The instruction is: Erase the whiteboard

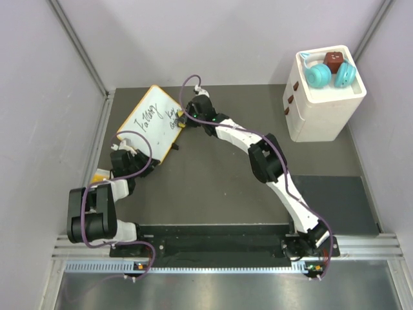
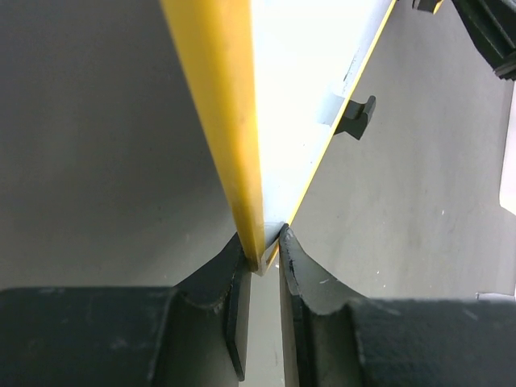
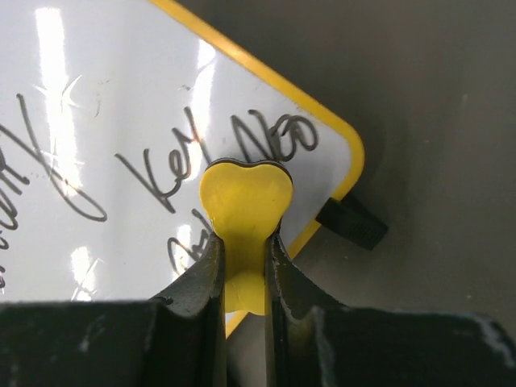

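Jaws of our left gripper [image 2: 262, 251] pinch the whiteboard [image 2: 302, 81] by its yellow edge; our right gripper [image 3: 244, 242] clamps a yellow eraser [image 3: 246, 193] on its writing. We judge it light, stiff, slick: grip the frame.

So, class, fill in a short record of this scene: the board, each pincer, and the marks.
Board: whiteboard, yellow frame, rounded corners
Left pincer: shut on the whiteboard's edge
Right pincer: shut on yellow bone-shaped piece, at the written face near a corner
Marks: black handwriting, not yet erased
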Available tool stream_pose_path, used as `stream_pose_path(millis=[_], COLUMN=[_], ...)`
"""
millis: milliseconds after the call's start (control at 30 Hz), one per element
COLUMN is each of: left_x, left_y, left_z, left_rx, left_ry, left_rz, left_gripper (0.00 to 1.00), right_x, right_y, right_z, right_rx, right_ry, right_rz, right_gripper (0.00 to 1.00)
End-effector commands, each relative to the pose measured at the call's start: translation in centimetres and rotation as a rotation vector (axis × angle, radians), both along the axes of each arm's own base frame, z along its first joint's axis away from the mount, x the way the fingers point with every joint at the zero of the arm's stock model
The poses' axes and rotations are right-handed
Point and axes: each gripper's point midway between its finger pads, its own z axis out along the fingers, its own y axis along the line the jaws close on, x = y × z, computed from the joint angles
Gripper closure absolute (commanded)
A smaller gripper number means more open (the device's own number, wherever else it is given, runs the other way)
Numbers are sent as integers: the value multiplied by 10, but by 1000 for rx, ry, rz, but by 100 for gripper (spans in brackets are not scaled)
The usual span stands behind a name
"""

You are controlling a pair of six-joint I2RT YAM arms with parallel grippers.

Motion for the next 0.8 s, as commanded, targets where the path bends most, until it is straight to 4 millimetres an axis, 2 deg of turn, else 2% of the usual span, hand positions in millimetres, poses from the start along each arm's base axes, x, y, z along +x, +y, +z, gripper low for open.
stream_pose_path(millis=[0,233,467,500,567,600,767], left_x=[-2,-4,-7,-7,-7,-7,-7], left_y=[-2,-4,-4,-4,-5,-5,-5], left_z=[-8,-11,-11,-9,-9,-8,-8], left_rx=[17,35,47,47,47,45,47], left_ry=[13,10,0,-5,-8,-8,-11], left_rz=[-40,-64,-75,-78,-81,-84,-81], left_gripper=[100,100,100,100,100,100,100], right_x=[-28,-64,-113,-127,-137,-150,-180], right_y=[36,60,87,97,104,111,124], right_z=[33,20,19,19,20,20,15], right_rx=[6,-42,-61,-59,-66,-68,-94], right_ry=[-89,-70,-69,-72,-81,-84,-74], right_rz=[102,204,325,353,375,397,447], right_gripper=[100,100,100,100,100,100,100])
